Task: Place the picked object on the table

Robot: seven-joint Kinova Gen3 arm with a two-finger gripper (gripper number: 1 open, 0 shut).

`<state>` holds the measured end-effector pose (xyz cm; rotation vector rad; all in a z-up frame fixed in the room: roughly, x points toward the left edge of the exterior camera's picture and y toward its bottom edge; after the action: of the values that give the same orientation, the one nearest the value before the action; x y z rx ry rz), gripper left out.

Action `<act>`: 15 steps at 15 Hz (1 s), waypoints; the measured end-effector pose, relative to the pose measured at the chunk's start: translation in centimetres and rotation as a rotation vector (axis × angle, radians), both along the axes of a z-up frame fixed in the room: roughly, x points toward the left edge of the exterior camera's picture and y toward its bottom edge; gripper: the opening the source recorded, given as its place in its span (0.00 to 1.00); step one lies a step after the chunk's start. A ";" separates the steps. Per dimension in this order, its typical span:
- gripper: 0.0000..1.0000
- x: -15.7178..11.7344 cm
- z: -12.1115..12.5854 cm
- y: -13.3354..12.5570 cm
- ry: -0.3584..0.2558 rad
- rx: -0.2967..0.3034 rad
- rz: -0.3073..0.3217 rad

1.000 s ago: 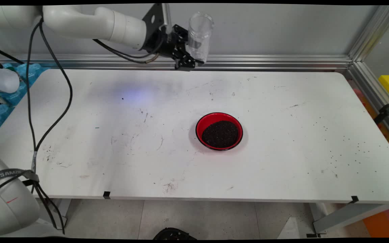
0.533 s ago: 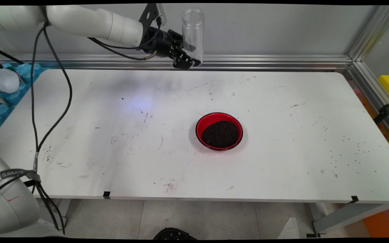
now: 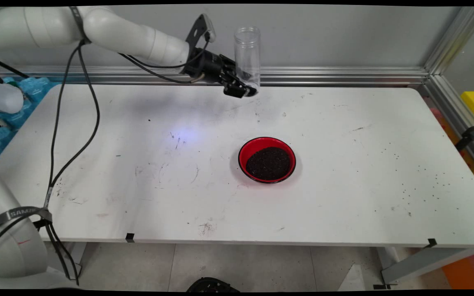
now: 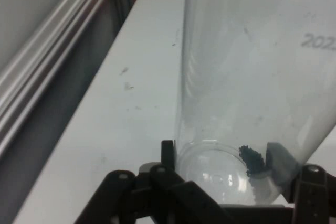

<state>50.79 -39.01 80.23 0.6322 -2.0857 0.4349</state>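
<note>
The gripper (image 3: pixel 245 88) was closed around the lower part of a clear plastic jar (image 3: pixel 247 53), gripping it near the base. The jar stood upright in the grasp, open mouth up, held above the far edge of the white table (image 3: pixel 344 197), just in front of the aluminium rail (image 3: pixel 344 76) at the foot of the wall. The arm (image 3: pixel 130 33) reached in from the upper left, with black cables (image 3: pixel 76 135) hanging from it down toward the near-left corner.

From the hand view, the jar (image 4: pixel 252 77) filled most of the field. Its wall was transparent, and a small clump of dark grains (image 4: pixel 252 160) sat on the bottom, otherwise nearly empty. The fingers (image 4: pixel 168 153) pressed the base from either side.

A red bowl (image 3: pixel 267 159) rested on the table near the middle, well apart from the gripper and toward the near side. It held a mound of dark granular material (image 3: pixel 268 163), level with or just under the rim. Scattered dark specks (image 3: pixel 422 181) lay on the table surface toward the right side. Scuff marks (image 3: pixel 171 168) showed on the left half of the table.
</note>
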 end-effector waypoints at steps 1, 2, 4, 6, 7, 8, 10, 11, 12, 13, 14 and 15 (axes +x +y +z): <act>0.00 -0.3 -0.2 -0.1 0.005 0.005 -0.002; 0.00 -0.7 -0.4 -0.1 0.012 0.010 -0.005; 0.00 -1.5 -1.1 -0.1 0.025 0.020 -0.006; 0.00 -2.1 -2.1 -0.1 0.029 0.028 -0.003; 0.00 -2.3 -2.8 -0.1 0.028 0.036 0.001; 0.00 -2.4 -3.5 -0.1 0.026 0.044 0.005; 0.00 -2.6 -5.2 -0.1 0.021 0.063 0.008; 0.00 -2.7 -6.1 -0.1 0.018 0.071 0.006; 0.00 -2.8 -6.7 -0.1 0.017 0.074 0.005; 0.00 -2.9 -7.4 -0.2 0.016 0.078 0.003; 0.00 -2.9 -8.0 -0.2 0.014 0.081 0.003; 0.00 -3.0 -8.6 -0.3 0.013 0.082 0.002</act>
<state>47.83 -39.28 71.66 0.6833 -2.0994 0.3472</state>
